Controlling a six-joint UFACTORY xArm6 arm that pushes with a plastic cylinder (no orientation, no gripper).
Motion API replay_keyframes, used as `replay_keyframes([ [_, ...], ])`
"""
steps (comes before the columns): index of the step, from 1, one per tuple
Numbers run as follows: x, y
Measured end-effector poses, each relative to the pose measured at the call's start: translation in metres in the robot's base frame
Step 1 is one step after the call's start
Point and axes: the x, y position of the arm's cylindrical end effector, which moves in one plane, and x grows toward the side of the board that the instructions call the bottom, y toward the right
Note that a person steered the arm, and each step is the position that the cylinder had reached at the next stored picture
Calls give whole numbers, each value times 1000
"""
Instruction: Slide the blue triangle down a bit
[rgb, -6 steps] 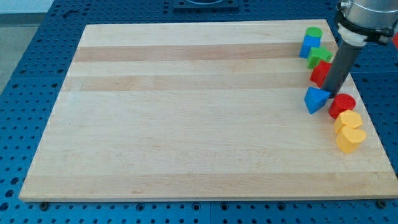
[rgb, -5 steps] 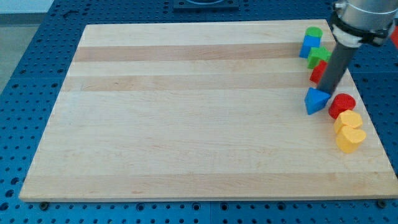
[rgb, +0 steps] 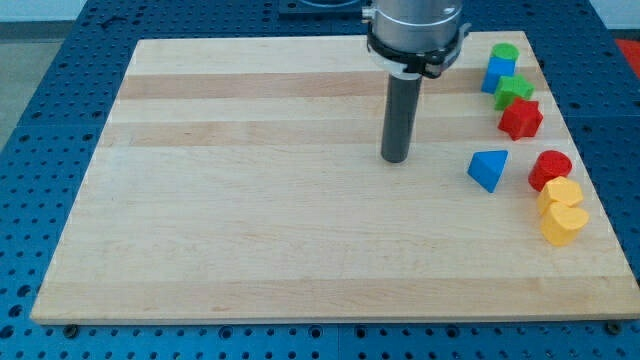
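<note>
The blue triangle (rgb: 488, 169) lies on the wooden board (rgb: 250, 200) toward the view's right, left of the red cylinder (rgb: 551, 168). My tip (rgb: 395, 159) rests on the board well to the left of the blue triangle, apart from it, with bare wood between them. The dark rod rises from the tip to the arm at the view's top.
Along the right edge stand a green cylinder (rgb: 505, 53), a blue block (rgb: 499, 73), a green block (rgb: 514, 90) and a red star-like block (rgb: 521, 118). Below the red cylinder sit two yellow blocks (rgb: 562, 192) (rgb: 562, 224).
My tip has moved from just above the blue triangle far to the left. The blue triangle has shifted left and slightly down, away from the red blocks.
</note>
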Motion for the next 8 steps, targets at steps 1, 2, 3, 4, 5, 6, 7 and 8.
replay_keyframes([
  [1, 0, 32],
  [2, 0, 62],
  [3, 0, 83],
  [4, 0, 99],
  [5, 0, 105],
  [6, 9, 105],
  [7, 19, 105],
  [8, 24, 108],
])
